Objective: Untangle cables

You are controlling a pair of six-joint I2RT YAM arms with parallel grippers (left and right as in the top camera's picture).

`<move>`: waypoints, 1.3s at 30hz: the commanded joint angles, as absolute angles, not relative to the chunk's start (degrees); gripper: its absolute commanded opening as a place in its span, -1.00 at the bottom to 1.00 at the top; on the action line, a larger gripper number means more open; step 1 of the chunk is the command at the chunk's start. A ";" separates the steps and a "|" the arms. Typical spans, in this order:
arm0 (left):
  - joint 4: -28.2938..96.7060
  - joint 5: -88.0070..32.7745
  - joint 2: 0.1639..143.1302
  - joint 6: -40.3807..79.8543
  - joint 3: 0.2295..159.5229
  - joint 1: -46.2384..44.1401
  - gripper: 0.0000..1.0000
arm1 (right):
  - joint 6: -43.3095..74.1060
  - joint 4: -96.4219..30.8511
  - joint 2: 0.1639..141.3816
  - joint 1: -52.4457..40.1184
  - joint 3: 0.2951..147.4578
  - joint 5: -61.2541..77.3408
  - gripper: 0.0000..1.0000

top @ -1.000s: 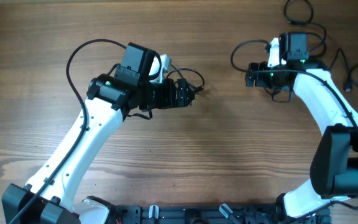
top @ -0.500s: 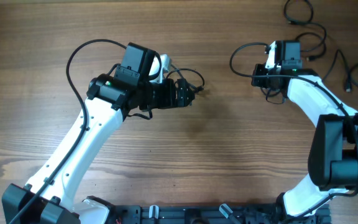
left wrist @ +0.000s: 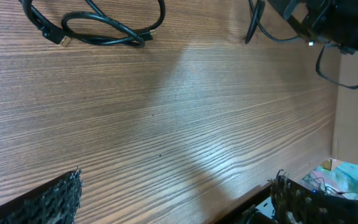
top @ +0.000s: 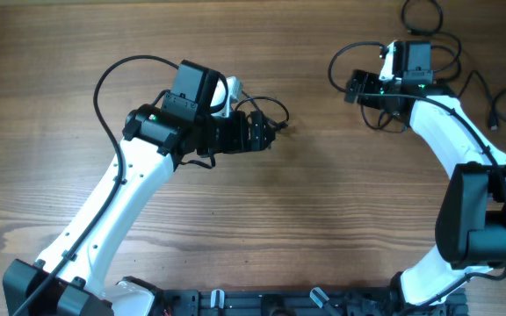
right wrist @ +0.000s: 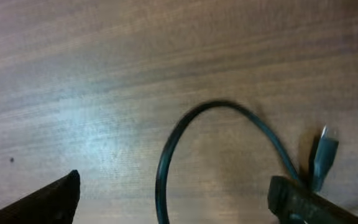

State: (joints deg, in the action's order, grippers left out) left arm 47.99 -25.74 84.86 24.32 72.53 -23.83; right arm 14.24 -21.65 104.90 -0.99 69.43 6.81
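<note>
Both gaping, empty; left claw (left wrist: 173,202) over bare table (left wrist: 166,112), right claw (right wrist: 173,199) above cables (right wrist: 222,104)

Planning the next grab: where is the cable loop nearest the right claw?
In the right wrist view the cable loop lies on the table between the open right claw's fingers, a silver-tipped plug beside it; overhead, that is the far right.
</note>
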 commanded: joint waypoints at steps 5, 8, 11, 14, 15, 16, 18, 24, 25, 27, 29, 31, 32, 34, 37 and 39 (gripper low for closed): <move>48.07 -24.73 85.19 26.35 72.27 -23.03 1.00 | 18.44 -29.23 87.96 -1.06 70.46 23.81 1.00; 49.58 -22.44 85.19 30.85 72.27 -19.16 1.00 | 20.62 -29.87 83.72 -1.08 70.46 35.20 0.99; 53.28 -22.41 85.19 33.34 72.27 -12.56 1.00 | 24.53 -30.87 84.36 -2.13 69.93 40.05 1.00; 57.43 -22.41 85.19 33.91 72.27 -6.20 1.00 | 24.49 -30.61 85.43 -6.74 68.07 39.70 0.99; 58.96 -22.35 85.19 33.87 72.27 -4.56 1.00 | 24.77 -30.50 85.86 -8.38 67.77 38.44 0.99; 59.96 -21.87 85.19 33.69 72.27 -3.36 1.00 | 26.26 -30.55 86.50 -10.07 67.75 35.86 0.99; 61.19 -17.82 85.19 33.69 72.27 -1.61 1.00 | 35.33 -30.50 88.49 -14.04 67.75 28.36 0.99; 64.40 -16.60 85.19 33.63 72.27 -0.84 1.00 | 50.98 -16.75 100.75 -24.56 67.77 25.17 0.97; 64.64 -16.60 85.19 33.45 72.27 -0.84 1.00 | 53.93 -12.75 103.20 -25.26 67.77 26.17 0.96; 64.62 -16.34 85.19 33.43 72.27 -0.84 1.00 | 57.69 -8.62 106.15 -26.00 67.77 26.37 0.96; 65.06 -16.34 85.19 33.43 72.27 -0.84 1.00 | 59.33 -7.97 107.61 -26.15 67.77 24.08 0.97; 65.21 -16.34 85.19 33.43 72.27 -0.84 1.00 | 58.04 -8.01 108.36 -26.20 67.77 20.58 0.93; 65.21 -16.34 85.19 33.43 72.27 -0.84 1.00 | 53.12 -7.97 108.40 -26.20 67.77 17.63 0.87; 65.21 -16.34 85.19 33.43 72.27 -0.84 1.00 | 44.47 -8.12 108.40 -26.20 67.77 16.08 0.88; 65.17 -16.34 85.19 33.45 72.27 -0.84 1.00 | 34.87 -7.27 108.38 -26.20 67.79 19.25 0.94; 64.97 -16.34 85.19 33.45 72.27 -0.84 1.00 | 34.48 -7.03 107.96 -26.20 67.96 21.12 0.98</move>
State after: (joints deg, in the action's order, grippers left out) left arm 65.14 -17.17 84.88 33.34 72.49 -1.10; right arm 40.58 -7.57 107.11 -25.85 67.79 19.05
